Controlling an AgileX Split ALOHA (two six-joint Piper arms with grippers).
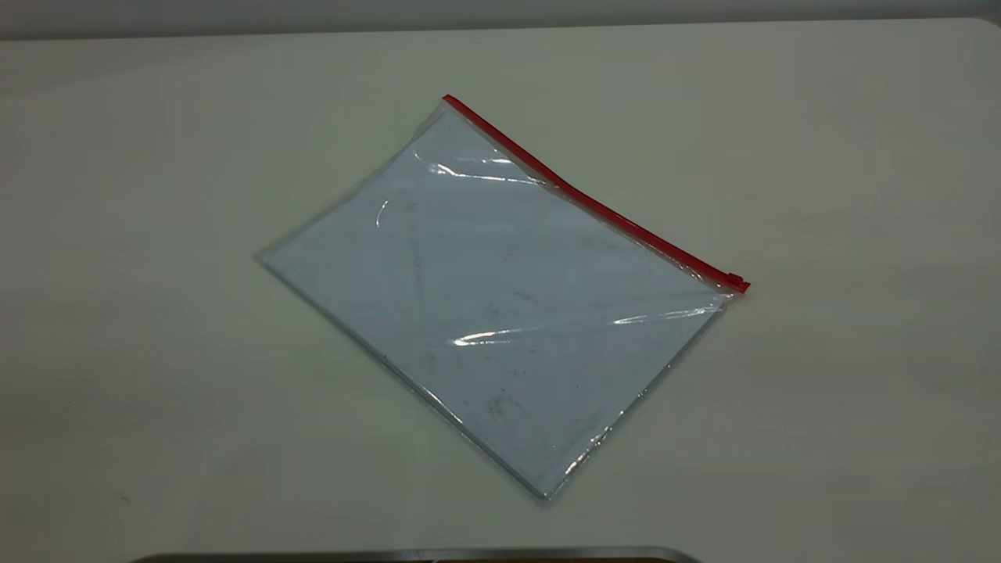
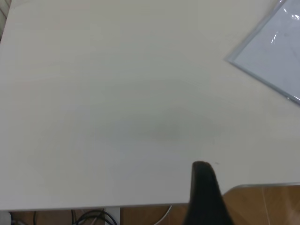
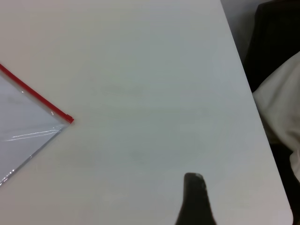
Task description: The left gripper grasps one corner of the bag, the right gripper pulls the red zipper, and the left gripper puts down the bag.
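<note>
The bag lies flat on the white table, clear bluish plastic with scuffs, turned diagonally. The red zipper runs along its far right long edge, with the slider tab at the right end. The bag's far corner lies at the strip's other end. Neither gripper shows in the exterior view. The left gripper hovers over bare table well away from the bag. The right gripper is over bare table, apart from the zipper and its tab. Nothing is held.
White table top surrounds the bag on all sides. A metal edge shows at the front. The left wrist view shows the table edge with wood floor beyond. The right wrist view shows dark and pale cloth past the table edge.
</note>
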